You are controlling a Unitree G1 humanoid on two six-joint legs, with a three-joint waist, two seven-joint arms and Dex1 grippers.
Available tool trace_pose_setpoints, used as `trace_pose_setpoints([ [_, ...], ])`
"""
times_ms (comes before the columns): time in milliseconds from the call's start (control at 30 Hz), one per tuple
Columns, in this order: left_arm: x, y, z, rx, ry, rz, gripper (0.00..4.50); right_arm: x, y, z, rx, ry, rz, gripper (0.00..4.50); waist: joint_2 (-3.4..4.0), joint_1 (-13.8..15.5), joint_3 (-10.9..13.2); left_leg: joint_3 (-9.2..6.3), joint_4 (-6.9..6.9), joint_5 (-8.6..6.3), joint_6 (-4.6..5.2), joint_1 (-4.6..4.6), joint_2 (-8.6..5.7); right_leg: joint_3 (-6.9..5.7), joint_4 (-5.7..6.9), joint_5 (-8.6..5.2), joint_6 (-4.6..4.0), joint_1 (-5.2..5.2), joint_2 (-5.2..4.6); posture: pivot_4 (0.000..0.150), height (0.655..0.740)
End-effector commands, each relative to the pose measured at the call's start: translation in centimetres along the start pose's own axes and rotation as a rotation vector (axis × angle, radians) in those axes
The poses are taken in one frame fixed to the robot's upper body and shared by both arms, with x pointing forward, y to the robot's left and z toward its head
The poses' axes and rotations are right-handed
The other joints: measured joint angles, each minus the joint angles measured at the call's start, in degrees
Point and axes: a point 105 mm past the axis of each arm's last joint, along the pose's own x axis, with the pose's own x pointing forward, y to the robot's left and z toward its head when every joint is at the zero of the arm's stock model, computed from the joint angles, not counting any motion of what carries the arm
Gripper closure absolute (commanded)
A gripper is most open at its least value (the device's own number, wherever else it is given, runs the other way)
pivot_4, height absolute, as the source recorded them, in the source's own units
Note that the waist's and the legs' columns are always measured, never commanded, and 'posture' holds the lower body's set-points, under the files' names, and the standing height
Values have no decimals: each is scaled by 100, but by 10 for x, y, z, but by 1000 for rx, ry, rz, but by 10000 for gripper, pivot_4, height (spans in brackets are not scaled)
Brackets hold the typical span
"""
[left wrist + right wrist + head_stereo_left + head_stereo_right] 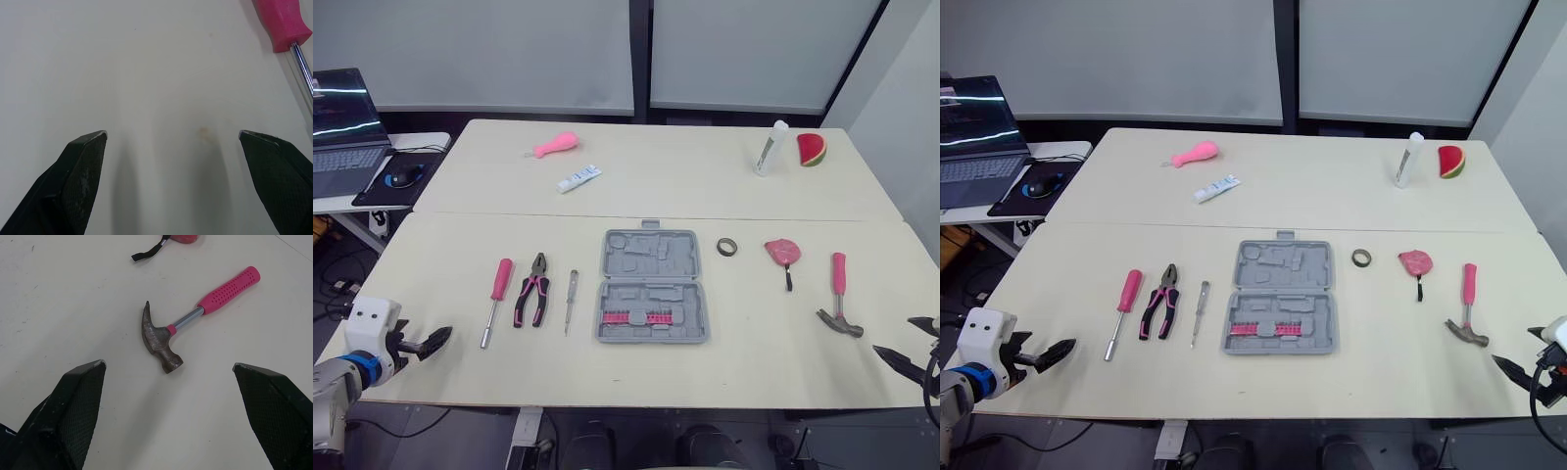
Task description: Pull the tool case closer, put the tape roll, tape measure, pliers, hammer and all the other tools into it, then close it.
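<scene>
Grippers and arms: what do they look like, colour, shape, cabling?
The left gripper has two black tapered fingers on a white boxy housing, then a blue ring and a grey forearm. The right gripper has the same black pointed fingers, with a black cable looping beside it. Seen from the wrists, the fingers are wedge-shaped with finely textured faces.

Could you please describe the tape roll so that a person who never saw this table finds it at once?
On the near table, find the open grey tool case in the middle. Just to its right, level with the far half, lies the tape roll, a small dark ring. Unlike the pink tape measure further right, it is dark and has a hole through it.
</scene>
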Motion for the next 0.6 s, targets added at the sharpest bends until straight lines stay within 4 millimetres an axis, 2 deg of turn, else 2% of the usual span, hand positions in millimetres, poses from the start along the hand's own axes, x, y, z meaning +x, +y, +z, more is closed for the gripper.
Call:
trace_pose_setpoints([
  [33, -1, 7, 6, 35, -23, 15, 0, -6, -6, 7, -39, -19, -28, 637, 0, 1, 0, 0, 0, 0, 0, 0, 0, 0, 0, 0, 0, 0, 0, 1500, 7400],
  [233, 2, 16, 4, 40, -56, 26, 0, -7, -5, 10, -67, -42, -46, 637, 0, 0, 0, 0, 0, 0, 0, 0, 0, -2, 0, 0, 0, -1, 0, 1500, 7400],
  [467, 0, 30, 21, 19, -175, 48, 0, -11, -5, 12, -42, -69, -55, 637, 0, 1, 0, -4, 0, 0, 0, 0, 0, -8, 3, 0, 0, -1, 0, 1500, 7400],
  [600, -1, 32, 26, 4, -211, 38, 0, -13, -4, 11, -47, -68, -49, 637, 0, 0, 0, -3, 0, 0, 0, -1, 0, -7, 3, 0, 0, -1, 0, 1500, 7400],
])
